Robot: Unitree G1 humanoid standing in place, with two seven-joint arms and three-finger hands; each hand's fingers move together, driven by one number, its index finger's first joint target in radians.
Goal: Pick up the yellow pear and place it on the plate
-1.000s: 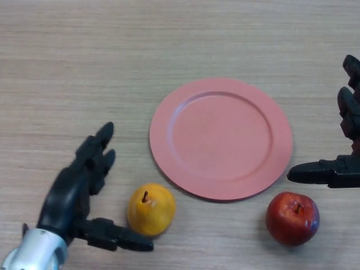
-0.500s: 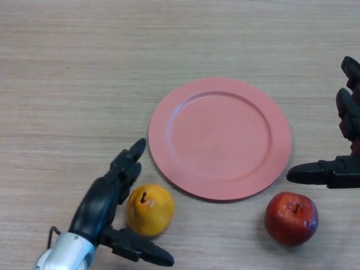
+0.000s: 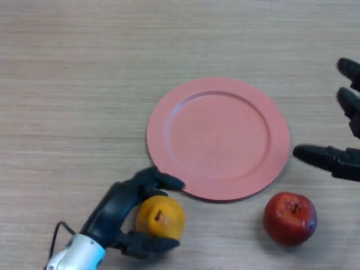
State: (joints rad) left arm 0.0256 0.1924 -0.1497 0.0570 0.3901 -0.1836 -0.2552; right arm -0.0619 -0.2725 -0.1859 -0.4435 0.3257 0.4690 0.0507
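The yellow pear lies on the table just below the lower left rim of the pink plate. My left hand is curled round the pear, fingers over its far side and thumb under its near side. The pear is tipped, its stem pointing toward me. My right hand is open at the right edge of the view, beside the plate and apart from it.
A red apple sits on the table at the lower right, just below the plate's rim and under my right hand's thumb. The table is wood-grained.
My left hand has moved right and closed round the pear, which shifted slightly right and tipped. My right hand has drawn a little to the right.
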